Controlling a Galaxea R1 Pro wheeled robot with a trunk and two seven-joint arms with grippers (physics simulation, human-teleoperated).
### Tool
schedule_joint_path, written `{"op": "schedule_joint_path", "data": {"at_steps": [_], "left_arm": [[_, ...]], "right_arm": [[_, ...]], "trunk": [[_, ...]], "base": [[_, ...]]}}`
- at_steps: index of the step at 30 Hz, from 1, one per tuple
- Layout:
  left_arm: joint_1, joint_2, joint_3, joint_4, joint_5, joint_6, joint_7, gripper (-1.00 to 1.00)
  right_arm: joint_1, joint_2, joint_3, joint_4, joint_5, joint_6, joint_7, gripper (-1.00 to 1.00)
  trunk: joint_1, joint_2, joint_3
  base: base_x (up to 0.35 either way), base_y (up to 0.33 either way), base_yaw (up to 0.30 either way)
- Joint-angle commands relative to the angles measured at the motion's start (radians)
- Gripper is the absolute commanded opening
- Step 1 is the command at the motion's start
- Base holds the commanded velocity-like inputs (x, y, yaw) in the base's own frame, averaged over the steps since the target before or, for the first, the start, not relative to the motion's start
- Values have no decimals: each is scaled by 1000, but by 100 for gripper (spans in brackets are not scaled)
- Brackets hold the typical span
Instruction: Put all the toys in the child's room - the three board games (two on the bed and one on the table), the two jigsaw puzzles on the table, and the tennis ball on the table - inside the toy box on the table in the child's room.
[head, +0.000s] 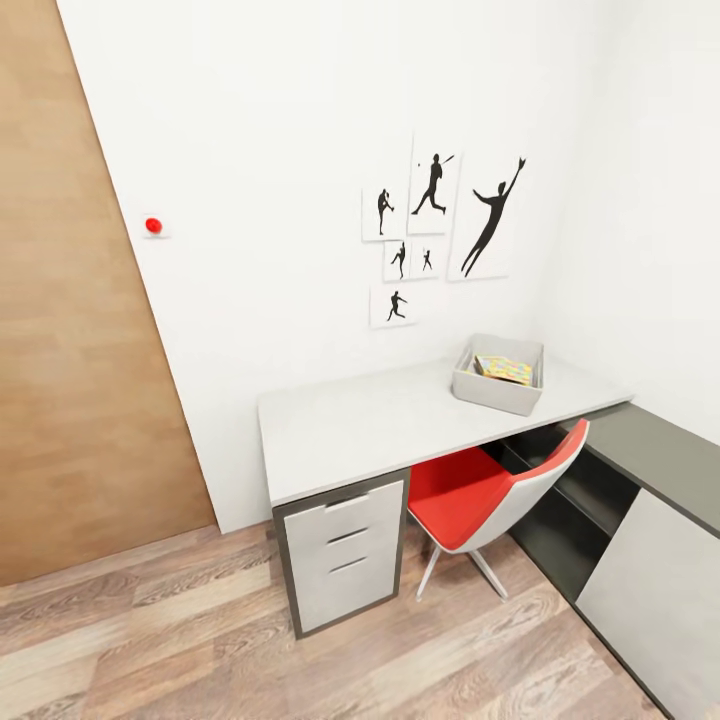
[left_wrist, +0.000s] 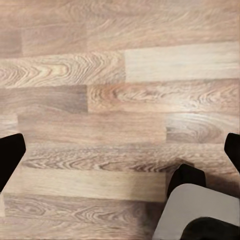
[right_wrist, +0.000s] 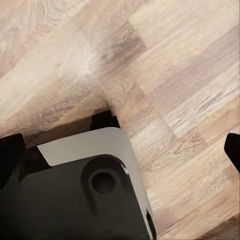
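Both grippers hang over the wood-plank floor (left_wrist: 120, 95) with nothing between their fingers: in the left wrist view the left gripper (left_wrist: 122, 150) shows as two dark fingertips (left_wrist: 10, 157) at opposite edges of the frame, spread wide apart, with bare planks between them and a grey-and-black corner of the robot's base (left_wrist: 200, 210) below; in the right wrist view the right gripper (right_wrist: 125, 150) is likewise spread, one dark fingertip at each edge, empty, and it hangs above the grey panel and black housing of the robot's base, which covers part of the floor; the head view looks down and forward at a light grey desk (head: 380, 420) set against a white wall (head: 280, 150); the toy box (head: 497, 375), a grey open-topped bin, stands on the far right part of the desk near the corner of the room, and a colourful flat box (head: 503, 369) lies inside it, though whether it is a board game or a puzzle cannot be told at this size; the rest of the desk surface around the bin is plain grey; a red and white chair (head: 490, 500) is tucked under the desk beside a three-drawer unit (head: 345, 550); black silhouette posters (head: 440, 225) of ball players hang on the wall above; a red knob (head: 153, 225) sits on the wall beside a wooden door (head: 70, 330); a low grey and dark cabinet (head: 650, 500) runs along the right wall.
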Motion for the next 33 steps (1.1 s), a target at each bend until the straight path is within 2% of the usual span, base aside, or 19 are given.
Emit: {"op": "schedule_joint_path", "data": {"at_steps": [1,7,9,12,14,18,21,24,33], "left_arm": [[2,-2,5,2,-3,-4,0,100],[16,-30,4,3,-11,-4,10,100],[21,-43,2,3,-33,-4,28,100],[43,-76,1,4,-101,-4,74,100],[54,-96,1,4,-125,-4,93,100],[74,-126,0,4,-145,-5,119,100],[80,-136,0,4,-150,-3,136,100],[83,-139,0,4,-151,-1,144,100],[109,-144,0,10,-152,-3,148,100]], "right_arm": [[5,-1,9,-1,-8,5,-5,100],[24,-11,10,5,-10,-2,-7,100],[30,-13,10,6,-11,-4,-7,100],[53,-11,10,6,-11,-18,-7,100],[68,-8,10,6,-11,-36,-7,100],[95,-7,10,6,-11,-127,-7,100],[110,-5,10,7,-11,-215,-6,100],[122,0,9,7,-16,-263,-5,100],[128,54,7,7,-17,-286,-4,100]], "trunk": [[-4,7,1],[-27,49,18],[-35,63,24],[-46,84,34],[-54,98,40],[-69,126,52],[-81,147,62],[-92,168,71],[-127,231,99]], "base": [[0,0,0],[0,0,0],[0,0,0],[0,0,0],[0,0,0],[0,0,0],[0,0,0],[0,0,0],[0,0,0]]}}
